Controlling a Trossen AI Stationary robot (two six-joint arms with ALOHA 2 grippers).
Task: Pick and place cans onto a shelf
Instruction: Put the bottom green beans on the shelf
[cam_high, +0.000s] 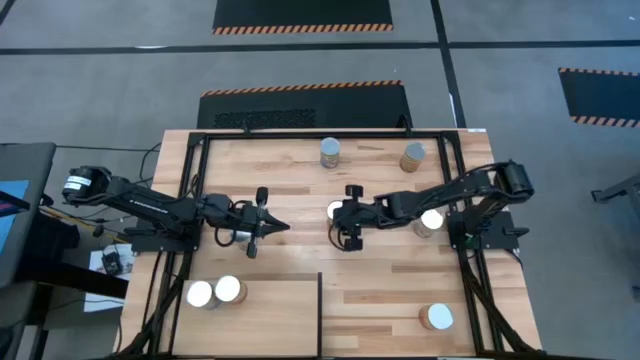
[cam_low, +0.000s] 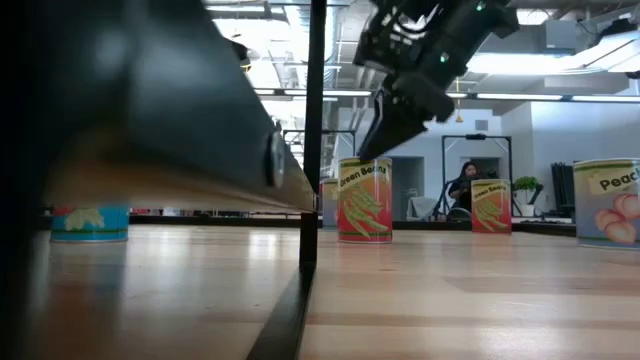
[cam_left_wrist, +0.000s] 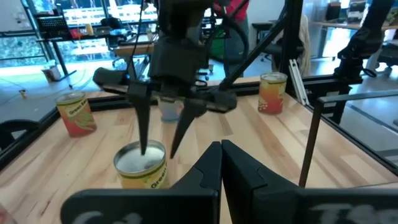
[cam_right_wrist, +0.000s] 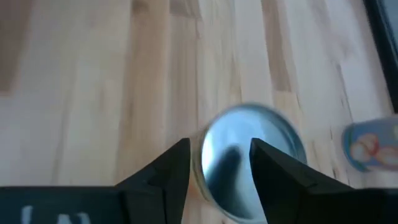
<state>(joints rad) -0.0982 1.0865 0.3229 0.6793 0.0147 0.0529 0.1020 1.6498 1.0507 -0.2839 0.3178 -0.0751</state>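
A green-beans can (cam_high: 333, 209) stands upright mid-table; it also shows in the low view (cam_low: 365, 200) and the left wrist view (cam_left_wrist: 142, 163). My right gripper (cam_high: 339, 213) is open and points down, its fingertips just above the can's silvery top (cam_right_wrist: 249, 158), off-centre over it; I see no touch. My left gripper (cam_high: 270, 225) is shut and empty, a little to the can's left, its fingers (cam_left_wrist: 221, 149) pointing at the can. Two cans (cam_high: 200, 293) (cam_high: 229, 290) stand on the pale plywood shelf (cam_high: 270, 320) at the near left.
Other cans stand at the far middle (cam_high: 330, 152), the far right (cam_high: 412, 157), under the right arm (cam_high: 432, 220) and at the near right (cam_high: 436, 317). A black frame (cam_high: 200, 140) rims the table. A person (cam_low: 465, 185) sits in the room behind.
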